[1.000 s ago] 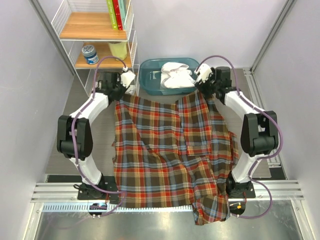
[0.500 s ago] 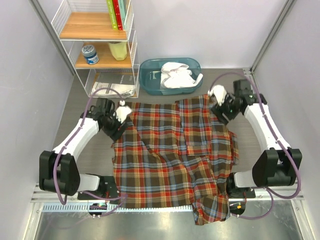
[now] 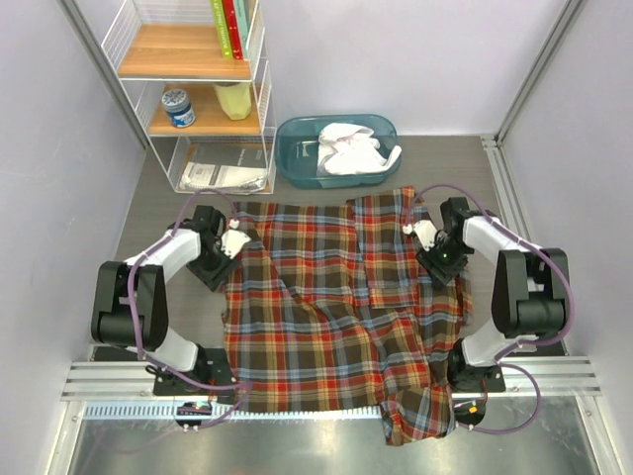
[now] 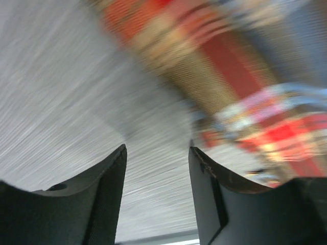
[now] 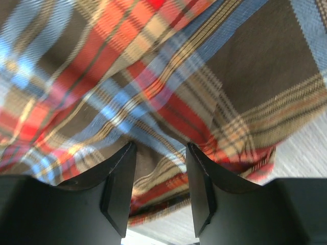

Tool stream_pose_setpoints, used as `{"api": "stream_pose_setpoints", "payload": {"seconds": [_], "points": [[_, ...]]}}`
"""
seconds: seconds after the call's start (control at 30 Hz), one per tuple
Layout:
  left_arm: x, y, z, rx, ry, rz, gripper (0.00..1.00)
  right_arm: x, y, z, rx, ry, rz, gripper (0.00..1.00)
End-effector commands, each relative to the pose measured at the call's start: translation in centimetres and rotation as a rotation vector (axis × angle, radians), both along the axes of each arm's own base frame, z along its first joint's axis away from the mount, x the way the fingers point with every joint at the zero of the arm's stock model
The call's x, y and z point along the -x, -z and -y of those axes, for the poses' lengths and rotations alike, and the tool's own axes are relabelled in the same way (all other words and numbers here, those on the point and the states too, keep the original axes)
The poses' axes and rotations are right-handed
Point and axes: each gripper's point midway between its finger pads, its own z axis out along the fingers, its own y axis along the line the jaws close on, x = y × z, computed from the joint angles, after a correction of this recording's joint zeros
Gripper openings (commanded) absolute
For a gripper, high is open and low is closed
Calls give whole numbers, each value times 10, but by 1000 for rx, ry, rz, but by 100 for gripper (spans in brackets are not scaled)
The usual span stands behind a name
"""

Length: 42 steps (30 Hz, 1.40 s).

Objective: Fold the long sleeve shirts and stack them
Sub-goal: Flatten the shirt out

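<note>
A white wire shelf unit (image 3: 262, 94) is set at the far left corner of the grey table (image 3: 148, 213). Green and red books (image 3: 229, 28) are stood upright on its top wooden board. On the board below, a small blue jar (image 3: 179, 107) is placed left of a pale yellow container (image 3: 233, 99). A booklet (image 3: 223, 176) is laid on the bottom level. A teal basin (image 3: 297, 148) is seen just right of the unit.

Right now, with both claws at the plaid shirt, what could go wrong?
The left claw is open mostly over bare table, so it may miss the plaid shirt. The shirt's near corner hangs over the table's front edge; a pull might drag more of it off.
</note>
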Motion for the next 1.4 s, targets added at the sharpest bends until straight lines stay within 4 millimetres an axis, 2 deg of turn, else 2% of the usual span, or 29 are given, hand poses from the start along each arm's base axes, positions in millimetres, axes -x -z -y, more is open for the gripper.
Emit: {"api": "stream_pose_setpoints", "payload": {"seconds": [0.0, 0.03, 0.1, 0.13, 0.17, 0.27, 0.33, 0.43, 0.73, 0.87, 0.93, 1.07, 1.23, 1.37], "points": [[-20, -16, -37, -100, -16, 81, 50, -24, 0, 8, 44, 32, 73, 48], [-15, -20, -18, 56, -7, 65, 50, -24, -1, 7, 39, 33, 75, 48], [-4, -44, -2, 148, -7, 87, 51, -24, -7, 6, 28, 36, 83, 47], [2, -51, 20, 258, 19, 72, 53, -23, -9, 5, 26, 34, 83, 47], [16, -55, 28, 285, 9, 35, 55, -23, -10, 5, 26, 33, 86, 47], [43, -56, 55, 353, 16, -53, 55, -21, -10, 7, 36, 31, 89, 47], [55, -44, 63, 340, 5, -90, 53, -21, -9, 7, 36, 32, 85, 47], [59, -23, 57, 237, -3, -110, 47, -22, -8, 6, 33, 41, 78, 47], [50, 11, 36, 57, -34, -117, 37, -21, -3, 9, 49, 40, 67, 45], [53, 24, 29, 12, -47, -135, 24, -21, 0, 11, 60, 39, 67, 45], [52, 27, 16, -57, -40, -134, 14, -22, 1, 12, 66, 38, 67, 45], [59, 27, -6, -129, -16, -140, 3, -23, 4, 15, 81, 29, 67, 45], [68, 18, -26, -145, 12, -143, 0, -24, 5, 11, 62, 28, 67, 45], [70, 5, -20, -103, 44, -135, 0, -19, -2, 1, 12, 21, 59, 45]]}}
